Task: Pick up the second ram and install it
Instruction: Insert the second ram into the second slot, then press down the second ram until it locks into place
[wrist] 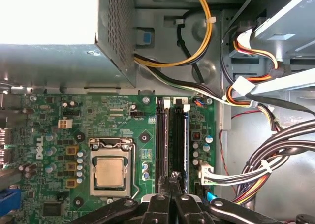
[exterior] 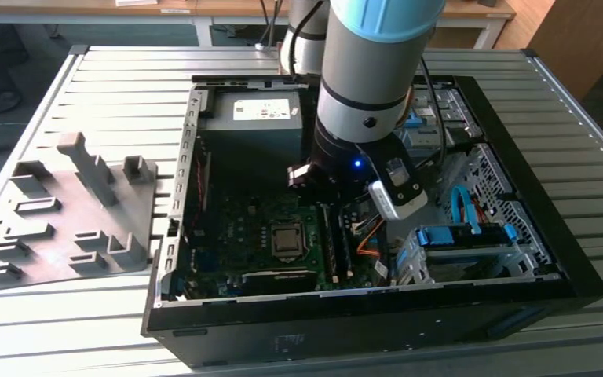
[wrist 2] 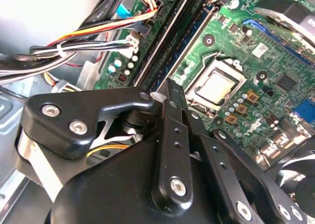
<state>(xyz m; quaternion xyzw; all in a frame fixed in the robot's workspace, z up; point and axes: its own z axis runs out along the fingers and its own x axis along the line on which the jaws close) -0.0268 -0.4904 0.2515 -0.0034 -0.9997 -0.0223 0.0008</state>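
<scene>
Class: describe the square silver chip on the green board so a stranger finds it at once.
Inside the open black computer case, look at the green circuit board. Near its middle sits the square silver chip, clamped in a metal frame; unlike the long black slots beside it, it is square and shiny.

second ram (wrist: 185, 140) | thin, blue-edged | seated upright in motherboard slot

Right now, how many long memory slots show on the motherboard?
4 slots, side by side on the motherboard, between the processor socket and the cables. The gripper covers their near ends.
</scene>
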